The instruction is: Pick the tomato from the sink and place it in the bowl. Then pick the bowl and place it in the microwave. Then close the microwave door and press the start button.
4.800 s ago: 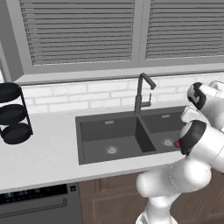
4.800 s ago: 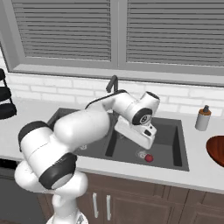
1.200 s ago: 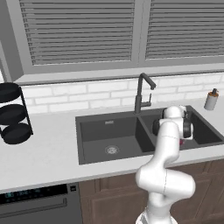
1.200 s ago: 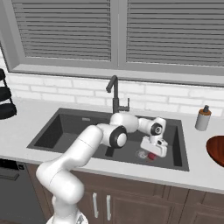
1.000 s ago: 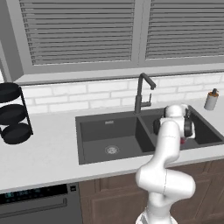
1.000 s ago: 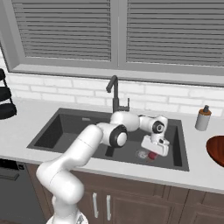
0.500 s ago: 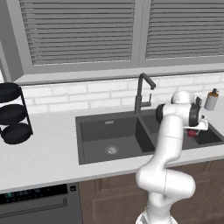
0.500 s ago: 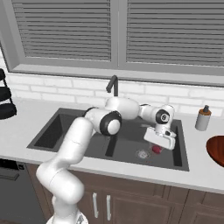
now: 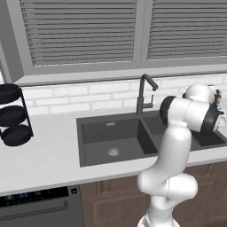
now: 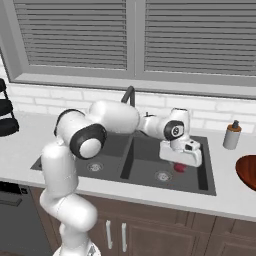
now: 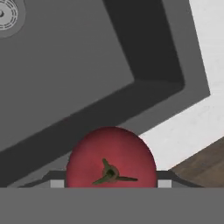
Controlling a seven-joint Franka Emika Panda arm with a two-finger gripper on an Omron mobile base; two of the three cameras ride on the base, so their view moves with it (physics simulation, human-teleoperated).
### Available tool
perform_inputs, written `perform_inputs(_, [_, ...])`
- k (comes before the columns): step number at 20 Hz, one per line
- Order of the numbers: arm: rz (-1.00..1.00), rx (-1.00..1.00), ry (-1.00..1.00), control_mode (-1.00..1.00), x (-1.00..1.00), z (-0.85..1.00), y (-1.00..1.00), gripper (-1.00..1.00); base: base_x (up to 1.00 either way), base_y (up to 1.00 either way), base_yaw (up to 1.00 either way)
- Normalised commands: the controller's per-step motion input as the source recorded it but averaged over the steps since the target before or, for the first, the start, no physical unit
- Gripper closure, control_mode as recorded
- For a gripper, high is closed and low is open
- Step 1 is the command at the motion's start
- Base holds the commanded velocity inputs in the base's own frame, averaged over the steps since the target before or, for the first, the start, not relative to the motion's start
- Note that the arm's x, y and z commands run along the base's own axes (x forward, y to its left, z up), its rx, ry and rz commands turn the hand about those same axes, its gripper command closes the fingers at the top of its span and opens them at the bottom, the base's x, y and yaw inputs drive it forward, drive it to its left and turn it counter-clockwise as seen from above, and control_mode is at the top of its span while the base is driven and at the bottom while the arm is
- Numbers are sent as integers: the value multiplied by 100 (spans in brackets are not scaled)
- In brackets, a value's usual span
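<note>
My gripper (image 10: 180, 166) is shut on the tomato (image 10: 180, 168), a small red ball held in the air over the right basin of the dark grey sink (image 10: 197, 186). In the hand view the tomato (image 11: 110, 157) sits between my fingertips (image 11: 56, 181), its green stem facing the camera, with the basin's corner and the white counter below it. The edge of the reddish-brown bowl (image 10: 248, 172) shows on the counter at the far right, well apart from the gripper. The microwave and its door are out of view.
A dark gooseneck tap (image 9: 143, 91) stands behind the sink's divider. A soap bottle (image 10: 231, 135) is on the counter behind the sink's right corner. A black tiered rack (image 9: 13, 116) sits at the far left. Closed blinds cover the window behind.
The gripper has risen from the floor of the right basin with the tomato in it, and the hand has swung toward the basin's right side.
</note>
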Motion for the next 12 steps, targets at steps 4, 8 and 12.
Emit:
perform_inputs(4, [20,-16,-8,-100,-80,100,-37,100,0,0,0])
perform_inputs(8, [7,0,0,-100,-64,100,-45,100,0,0,0])
perform_inputs(12, [0,6,0,-100,-36,100,-64,100,0,0,0])
